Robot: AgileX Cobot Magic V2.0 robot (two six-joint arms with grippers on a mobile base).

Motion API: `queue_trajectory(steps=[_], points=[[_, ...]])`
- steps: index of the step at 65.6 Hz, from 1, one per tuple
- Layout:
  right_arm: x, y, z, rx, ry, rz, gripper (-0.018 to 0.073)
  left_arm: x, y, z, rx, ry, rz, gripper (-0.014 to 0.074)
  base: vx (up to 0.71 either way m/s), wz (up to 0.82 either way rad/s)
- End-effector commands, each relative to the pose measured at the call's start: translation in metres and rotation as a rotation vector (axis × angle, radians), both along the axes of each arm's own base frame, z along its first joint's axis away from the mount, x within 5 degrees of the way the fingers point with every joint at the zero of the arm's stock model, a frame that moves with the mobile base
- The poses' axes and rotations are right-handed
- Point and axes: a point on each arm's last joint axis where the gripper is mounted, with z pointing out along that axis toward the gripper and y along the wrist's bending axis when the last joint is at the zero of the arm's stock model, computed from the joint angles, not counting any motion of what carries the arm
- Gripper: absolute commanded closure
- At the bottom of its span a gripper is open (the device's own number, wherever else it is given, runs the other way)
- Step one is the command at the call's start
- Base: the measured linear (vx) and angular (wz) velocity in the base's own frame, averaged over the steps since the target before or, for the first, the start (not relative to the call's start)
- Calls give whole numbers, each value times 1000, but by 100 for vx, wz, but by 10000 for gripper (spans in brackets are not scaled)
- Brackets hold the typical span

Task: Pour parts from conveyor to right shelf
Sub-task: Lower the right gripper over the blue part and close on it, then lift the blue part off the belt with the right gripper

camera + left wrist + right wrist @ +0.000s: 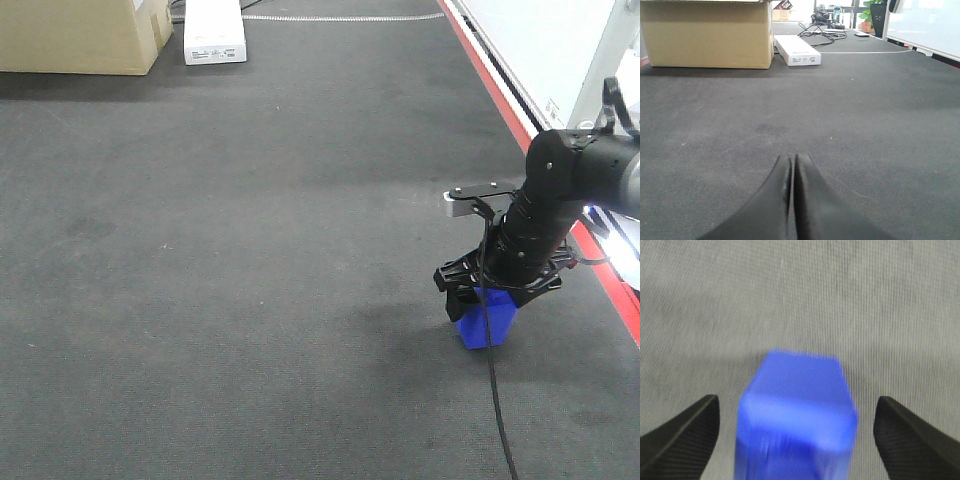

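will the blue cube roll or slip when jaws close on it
Probably won't roll: the cube has flat faces and sits on the textured belt. It looks like rigid plastic, so likely stiff and light. Smooth sides might slip when squeezed.

Small bright-blue cube [487, 325] resting on the dark-grey textured conveyor [250, 260], near its red right border; top hidden in the front view, blurred and smooth-sided in the wrist view.

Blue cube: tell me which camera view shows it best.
The right wrist view: the blue cube fills the centre, unobstructed though blurred, inside the open right gripper. The front view shows it small, partly hidden by that gripper. The left wrist view misses it.
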Motion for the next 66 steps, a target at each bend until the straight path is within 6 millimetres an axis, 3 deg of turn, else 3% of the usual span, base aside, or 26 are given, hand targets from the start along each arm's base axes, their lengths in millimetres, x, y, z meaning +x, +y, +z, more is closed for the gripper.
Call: queue_trajectory(steps=[1,14,25,34,46,66], points=[[3,0,23,6,-75,12,33,1,0,13,-17,-83,-6,603,0,0],[-1,-1,22,3,-31,5,283,1,0,13,-17,-83,-6,603,0,0],[-4,-1,22,-1,2,8,577,1,0,13,-17,-83,-6,603,0,0],[-8,-1,33,3,-22,9,569,1,0,13,-17,-83,-6,603,0,0],[-26,-3,65,13,-35,15,568,1,0,13,-17,-83,-6,603,0,0],[-75,-10,139,42,-191,25,568,1,0,13,-17,-83,-6,603,0,0]])
